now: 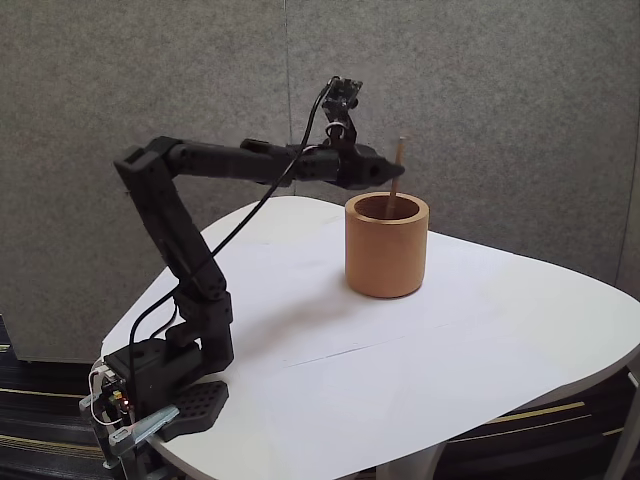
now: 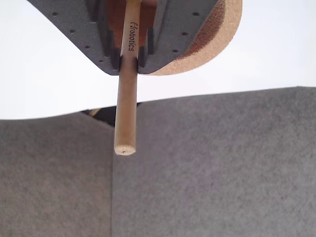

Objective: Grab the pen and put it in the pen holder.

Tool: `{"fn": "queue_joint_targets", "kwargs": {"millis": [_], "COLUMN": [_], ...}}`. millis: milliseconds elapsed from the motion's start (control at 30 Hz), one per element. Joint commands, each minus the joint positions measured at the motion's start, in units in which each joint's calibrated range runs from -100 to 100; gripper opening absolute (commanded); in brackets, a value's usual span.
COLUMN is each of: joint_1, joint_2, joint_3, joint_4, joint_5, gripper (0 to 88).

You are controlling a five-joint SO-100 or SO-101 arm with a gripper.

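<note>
Above the white table (image 1: 420, 350), your gripper (image 1: 385, 172) pinches the pen (image 1: 397, 170) upright between its jaws, the lower end dipping inside the holder (image 1: 386, 250). On the pen's shaft (image 2: 129, 74) in the wrist view you can read "fiiRobotics", the first letters uncertain.

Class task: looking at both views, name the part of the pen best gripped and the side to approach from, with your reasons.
Grip the pen on its shaft, above the pen holder, coming from the left in the fixed view. The stick is thin, straight and nearly upright, with its lower end inside the cup, so only that stretch is free. The tool already clamps it there, one finger on each side.
</note>
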Motion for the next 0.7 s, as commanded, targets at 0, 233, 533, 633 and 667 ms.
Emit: {"fn": "queue_joint_targets", "kwargs": {"millis": [0, 233, 533, 633, 667], "joint_1": [-0.5, -1.9, -3.6, -3.5, -3.3], "joint_2": [4.5, 11.7, 13.6, 13.5, 13.5], "joint_3": [-2.7, -8.6, -11.2, -11.2, -11.2], "joint_4": [-2.4, -2.5, -2.5, -2.5, -2.5], "joint_5": [-0.3, -0.3, -0.3, -0.3, -0.3], "gripper": [0.7, 0.7, 2.5, 10.3, 13.8]}}
